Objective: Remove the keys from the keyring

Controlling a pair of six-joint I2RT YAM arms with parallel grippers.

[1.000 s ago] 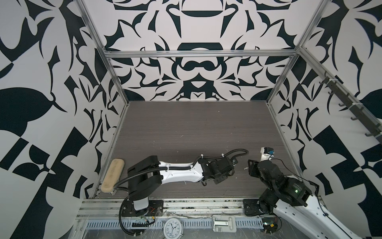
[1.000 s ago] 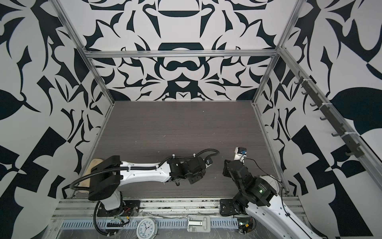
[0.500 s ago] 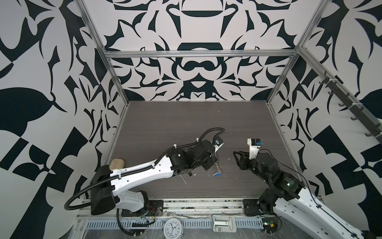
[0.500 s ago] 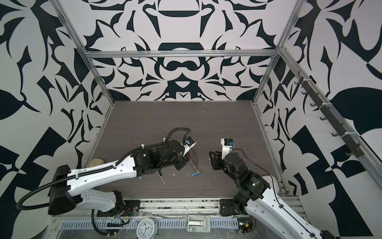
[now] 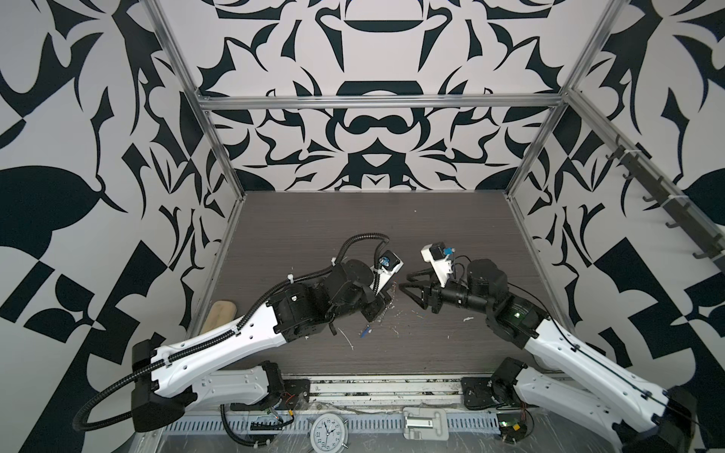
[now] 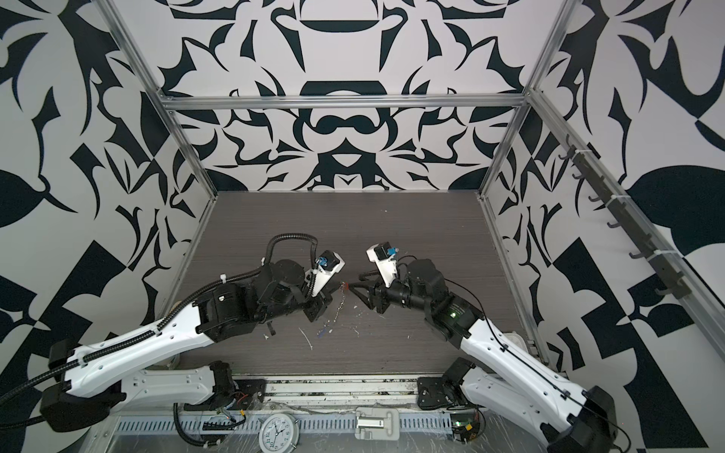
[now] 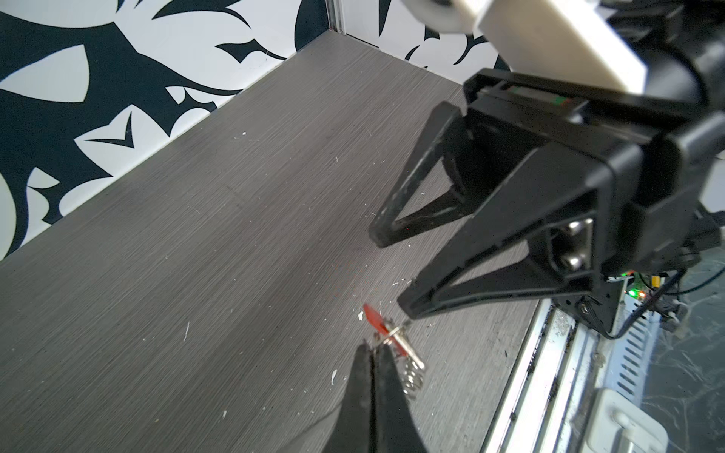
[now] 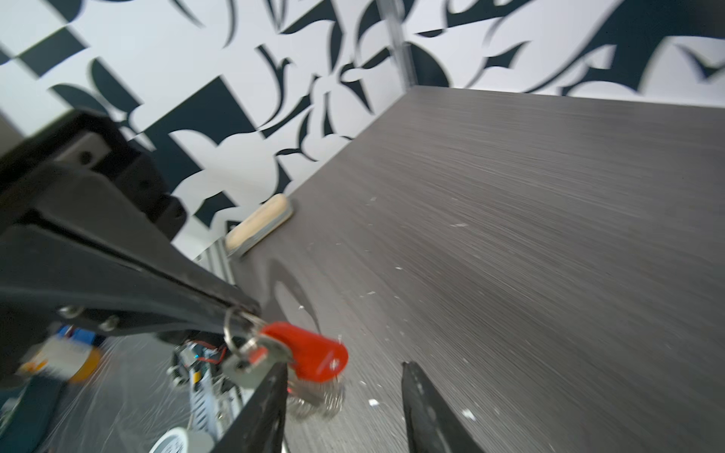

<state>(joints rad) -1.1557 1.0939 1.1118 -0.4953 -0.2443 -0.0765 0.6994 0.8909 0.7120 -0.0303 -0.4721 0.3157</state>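
**Red-tagged key within reach of the open gripper**

The left gripper (image 7: 372, 347) is clamped shut on the keyring (image 6: 339, 310), pinching one small ring at its top end. I cannot tell whether that ring belongs to the plate's edge or to a key. The keyring hangs edge-on below the pinch, just under the centre of both top views, over the table (image 5: 353, 227). Of the keys (image 8: 251, 355), the one with the red tag (image 8: 310, 353) juts from the pinched ring toward the right gripper (image 7: 391, 274). The blue tag (image 5: 365, 333) shows at the low end of the bunch, and it is unclear whether it touches the table.

The right gripper's jaws stand apart with nothing between them. In the left wrist view, its lower fingertip is just beside the red tag, low and right of centre. In the right wrist view, the tag sits ahead of the gap, over toward the left-hand finger and not yet inside it.

The step in hand looks like taking the red-tagged key. To do it well, the right gripper should:

- shift sideways until the tag is centred in the gap, then advance;
- close on the tag's flat faces near the ring end, not on the thin key;
- pull along the ring's wire rather than straight out, or the whole bunch may drag free.

The left gripper should hold firm meanwhile. The right wrist view is blurred, so the bunch may be swinging and is best left to settle first.
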